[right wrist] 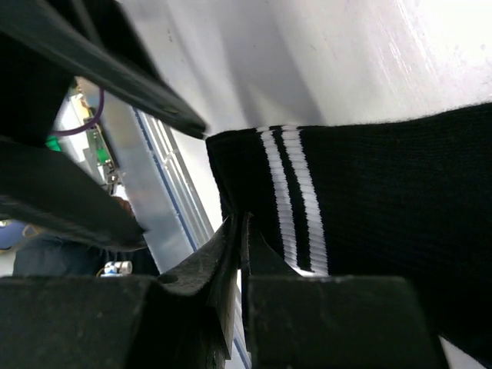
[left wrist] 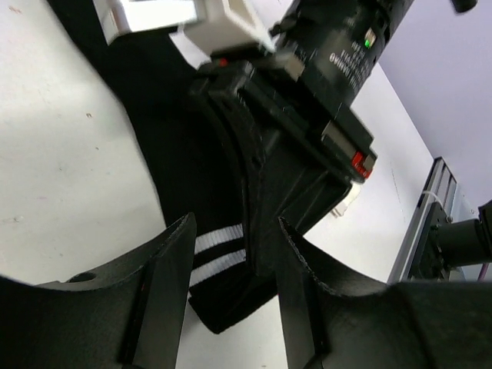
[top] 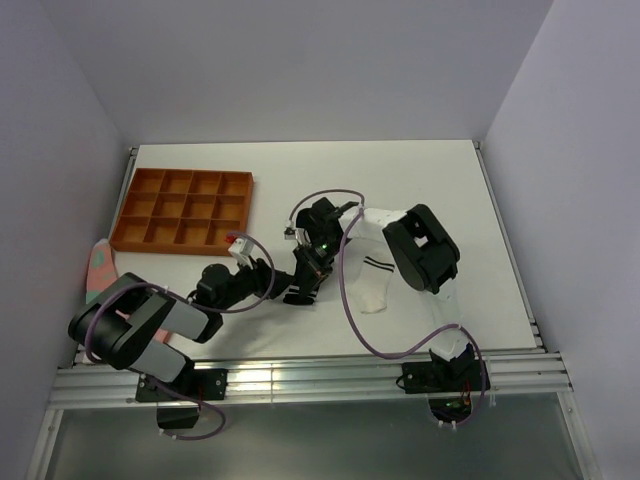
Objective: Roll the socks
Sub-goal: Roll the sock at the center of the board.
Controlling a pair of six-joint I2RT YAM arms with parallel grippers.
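The black sock [right wrist: 384, 192] bears white stripes, the white sock [top: 375, 278] black.

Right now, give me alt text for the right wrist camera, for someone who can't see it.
The right gripper pinches the cuff edge of the black sock, beside its two white stripes. The sock lies on the white table, a metal rail behind at left.

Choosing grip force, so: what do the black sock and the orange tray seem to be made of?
The black sock looks like matte knitted fabric: fine ribbed texture, woven-in white stripes. The orange tray is probably rigid matte plastic: uniform colour, thin straight dividers.
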